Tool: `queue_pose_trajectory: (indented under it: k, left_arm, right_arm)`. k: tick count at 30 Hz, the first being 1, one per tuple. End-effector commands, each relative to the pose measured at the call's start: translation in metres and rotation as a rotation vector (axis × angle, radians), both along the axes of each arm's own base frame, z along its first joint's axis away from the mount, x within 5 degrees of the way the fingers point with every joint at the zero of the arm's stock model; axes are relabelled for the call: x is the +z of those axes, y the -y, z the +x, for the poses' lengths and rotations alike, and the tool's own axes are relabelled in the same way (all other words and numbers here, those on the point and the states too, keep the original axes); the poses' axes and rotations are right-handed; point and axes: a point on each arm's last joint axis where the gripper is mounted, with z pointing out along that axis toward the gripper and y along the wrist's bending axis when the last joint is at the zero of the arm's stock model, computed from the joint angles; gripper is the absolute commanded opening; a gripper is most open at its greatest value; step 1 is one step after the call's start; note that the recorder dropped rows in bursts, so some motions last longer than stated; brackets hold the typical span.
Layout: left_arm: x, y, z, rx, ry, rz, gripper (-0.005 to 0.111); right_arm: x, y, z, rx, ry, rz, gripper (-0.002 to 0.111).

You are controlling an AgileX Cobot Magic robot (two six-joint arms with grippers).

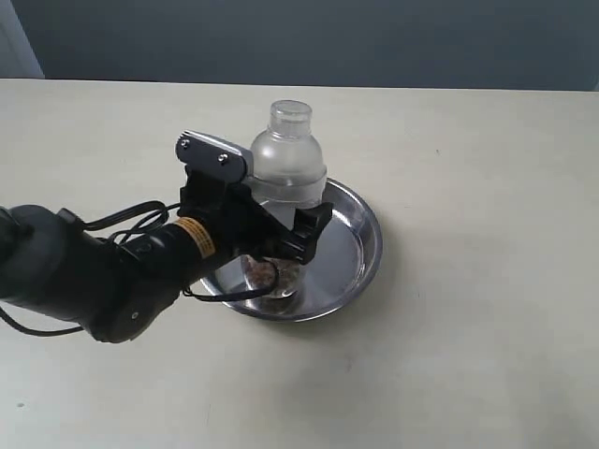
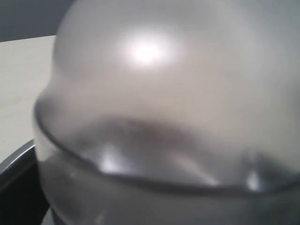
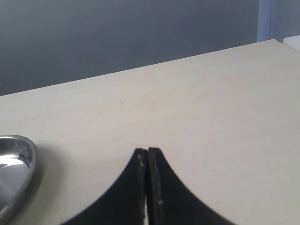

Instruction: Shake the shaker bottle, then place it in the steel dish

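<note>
- Two black fingers (image 3: 157,187) of the right gripper (image 3: 147,153) are pressed flat together with nothing between them, well above the bare table (image 3: 211,117).
- One finger (image 1: 314,227) of the left gripper (image 1: 298,217) shows in the exterior view, crossing the near side of the shaker bottle (image 1: 285,154). Its partner is hidden behind the bottle.
- Those jaws straddle the bottle's body, but I cannot tell whether they press on it or stand just clear.
- The shaker bottle stands upright inside the steel dish (image 1: 370,234), towards the left arm's side, with brown granules (image 1: 276,276) at its base and the round cap (image 1: 290,114) on top.
- Up close in the left wrist view, the blurred frosted dome (image 2: 164,93) fills nearly everything, with a sliver of dish rim (image 2: 14,157) beside it.
- The dish rim (image 3: 14,159) is just visible at the edge of the right wrist view, well apart from that gripper.
</note>
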Motion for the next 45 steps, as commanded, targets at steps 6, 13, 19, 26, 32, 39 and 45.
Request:
queue_pose_trajectory:
  k: [6, 13, 19, 26, 32, 39, 45]
  left_arm:
    - [0.005, -0.017, -0.017, 0.037, 0.024, -0.013, 0.105]
    - [0.008, -0.019, -0.020, 0.035, 0.076, -0.037, 0.105]
    - [0.012, -0.016, -0.019, 0.018, 0.107, -0.049, 0.105]
    - [0.013, -0.015, -0.017, 0.011, 0.122, -0.046, 0.105]
    - [0.014, -0.013, -0.015, 0.006, 0.120, -0.042, 0.105]
    - [0.017, -0.010, -0.012, 0.003, 0.137, -0.047, 0.105]
    - [0.018, -0.010, -0.012, 0.000, 0.148, -0.030, 0.105]
  right_arm:
    - [0.001, 0.000, 0.000, 0.002, 0.014, -0.004, -0.001]
    - [0.001, 0.000, 0.000, 0.002, 0.014, -0.002, -0.001]
    - [0.001, 0.000, 0.000, 0.002, 0.014, -0.002, -0.001]
    - [0.001, 0.000, 0.000, 0.002, 0.014, -0.002, -0.001]
    - [0.001, 0.000, 0.000, 0.002, 0.014, -0.002, -0.001]
    - [0.001, 0.000, 0.000, 0.002, 0.014, -0.002, -0.001]
    - [0.001, 0.000, 0.000, 0.002, 0.014, -0.002, -0.001]
